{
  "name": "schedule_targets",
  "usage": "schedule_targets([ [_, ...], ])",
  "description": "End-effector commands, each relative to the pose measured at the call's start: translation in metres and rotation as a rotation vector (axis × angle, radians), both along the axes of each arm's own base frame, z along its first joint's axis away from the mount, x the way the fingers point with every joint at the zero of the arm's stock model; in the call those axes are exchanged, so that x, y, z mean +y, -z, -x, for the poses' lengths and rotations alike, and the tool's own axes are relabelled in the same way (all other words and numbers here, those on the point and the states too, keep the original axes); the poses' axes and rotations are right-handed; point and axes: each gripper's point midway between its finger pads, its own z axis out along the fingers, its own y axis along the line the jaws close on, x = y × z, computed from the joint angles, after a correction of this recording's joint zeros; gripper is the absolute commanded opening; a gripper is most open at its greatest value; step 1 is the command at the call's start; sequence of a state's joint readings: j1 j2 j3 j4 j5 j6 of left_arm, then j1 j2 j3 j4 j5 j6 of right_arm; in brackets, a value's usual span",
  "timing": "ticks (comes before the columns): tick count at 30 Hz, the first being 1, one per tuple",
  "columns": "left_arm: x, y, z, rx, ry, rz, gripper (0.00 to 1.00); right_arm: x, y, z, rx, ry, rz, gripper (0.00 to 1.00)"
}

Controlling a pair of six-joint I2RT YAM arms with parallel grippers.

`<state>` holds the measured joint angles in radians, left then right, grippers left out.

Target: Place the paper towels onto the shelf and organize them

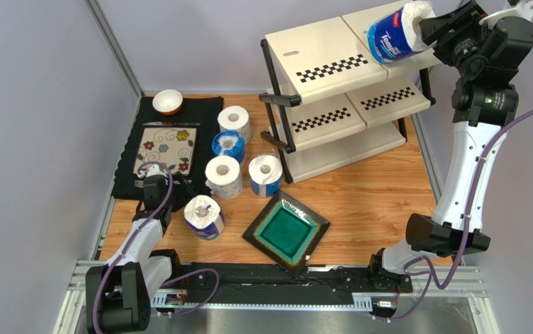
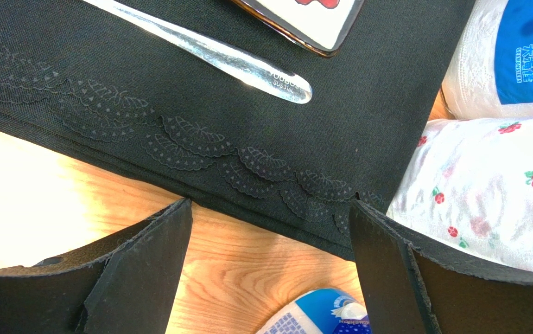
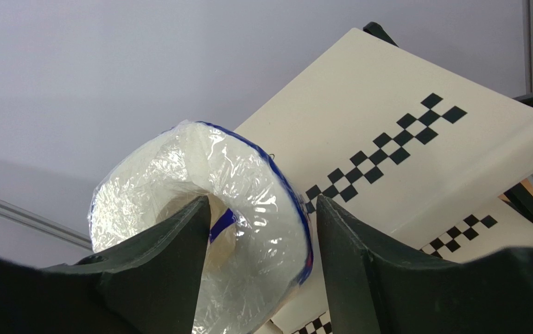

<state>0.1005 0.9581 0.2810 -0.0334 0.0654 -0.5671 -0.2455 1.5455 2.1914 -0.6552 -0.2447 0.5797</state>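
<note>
A blue-and-white wrapped paper towel roll (image 1: 396,31) lies on its side on the top tier of the shelf (image 1: 325,56). My right gripper (image 1: 426,28) is at its end and stands open. In the right wrist view, one finger (image 3: 172,250) sits in the core of the roll (image 3: 179,160), and the other is just clear of the roll's outer wall, above the shelf (image 3: 388,104). Several more rolls (image 1: 223,176) stand on the table left of the shelf. My left gripper (image 1: 149,174) is open and empty over bare wood (image 2: 269,209), beside a flower-printed roll (image 2: 485,188).
A black floral placemat (image 1: 172,139) with a knife (image 2: 248,66) lies at the left, and a small white bowl (image 1: 167,101) sits at its far edge. A green square plate (image 1: 287,229) sits near the front middle. Grey walls close in the left and back.
</note>
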Motion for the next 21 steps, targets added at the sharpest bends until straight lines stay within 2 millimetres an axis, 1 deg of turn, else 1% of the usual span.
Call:
schedule_targets([
  [1,0.004,0.008,0.008,0.033,-0.019,-0.007,0.92,0.005,-0.016,-0.014,-0.070,-0.051,-0.015,0.61],
  [3,0.004,0.009,0.009,0.036,-0.021,-0.008,0.92,0.005,-0.015,-0.020,-0.063,-0.060,-0.025,0.61],
  [4,0.004,0.010,0.009,0.037,-0.019,-0.007,0.92,0.007,-0.020,-0.020,-0.074,-0.071,-0.032,0.61],
  [5,0.004,0.009,0.009,0.033,-0.021,-0.008,0.92,0.007,-0.016,-0.027,-0.065,-0.077,-0.040,0.61],
  [12,0.005,0.009,0.009,0.036,-0.022,-0.011,0.92,0.012,-0.019,-0.039,-0.096,-0.123,-0.076,0.61],
  [15,0.005,0.010,0.009,0.038,-0.025,-0.014,0.92,0.016,-0.029,-0.039,-0.140,-0.147,-0.085,0.61],
  [16,0.005,0.010,0.009,0.038,-0.025,-0.014,0.92,0.017,-0.035,-0.038,-0.169,-0.154,-0.081,0.61],
  [21,0.006,0.011,0.010,0.041,-0.027,-0.016,0.92,0.015,-0.052,-0.034,-0.227,-0.140,-0.095,0.61],
])
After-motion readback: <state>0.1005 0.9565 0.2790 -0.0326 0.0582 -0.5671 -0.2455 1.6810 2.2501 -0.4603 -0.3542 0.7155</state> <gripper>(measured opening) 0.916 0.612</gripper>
